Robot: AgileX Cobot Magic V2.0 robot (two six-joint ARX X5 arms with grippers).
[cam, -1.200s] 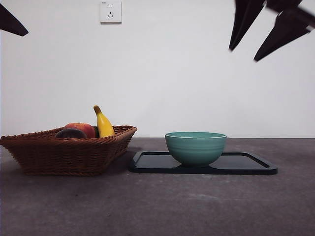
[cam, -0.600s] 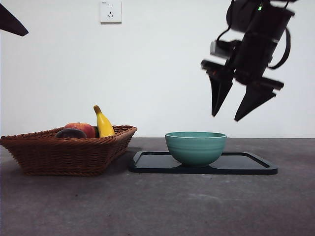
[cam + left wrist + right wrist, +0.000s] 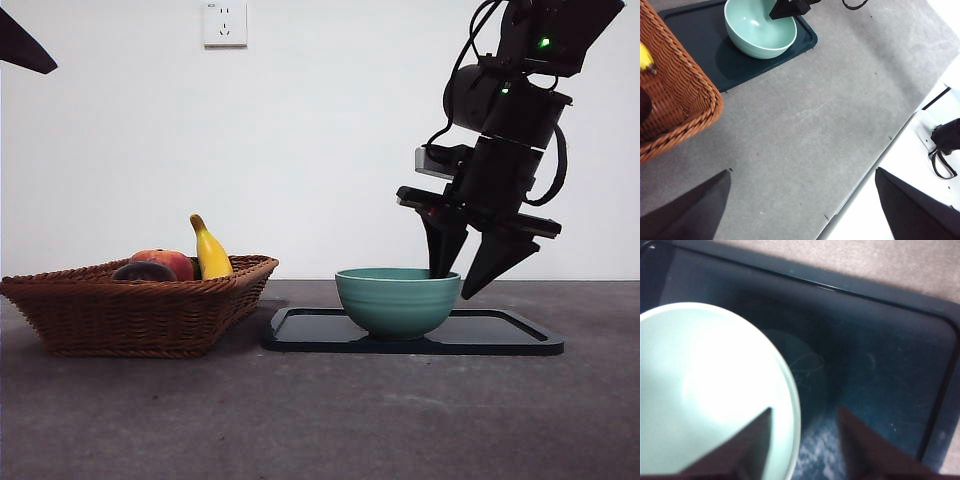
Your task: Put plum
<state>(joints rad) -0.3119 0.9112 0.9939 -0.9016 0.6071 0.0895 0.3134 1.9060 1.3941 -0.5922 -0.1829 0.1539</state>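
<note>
The plum [image 3: 143, 271] lies dark and glossy in the wicker basket [image 3: 130, 315], beside a red-orange fruit [image 3: 168, 262] and a yellow banana [image 3: 210, 252]. Only a dark sliver of the plum [image 3: 643, 103] shows in the left wrist view. My right gripper [image 3: 455, 282] is open and straddles the right rim of the green bowl [image 3: 397, 300], one jaw inside and one outside. The right wrist view shows that rim [image 3: 792, 405] between the jaws of my right gripper [image 3: 802, 440]. Far from the basket, my left gripper [image 3: 802, 172] hangs high and open, holding nothing.
The bowl stands on a dark tray [image 3: 500, 335] right of the basket. The table edge [image 3: 880, 150] runs near the left arm, with a cable and plug [image 3: 942, 145] beyond it. A wall socket [image 3: 224, 23] is behind.
The right arm has come down from the top right corner to the bowl's right rim, jaws staying open. The left arm, basket and fruit have not moved.
</note>
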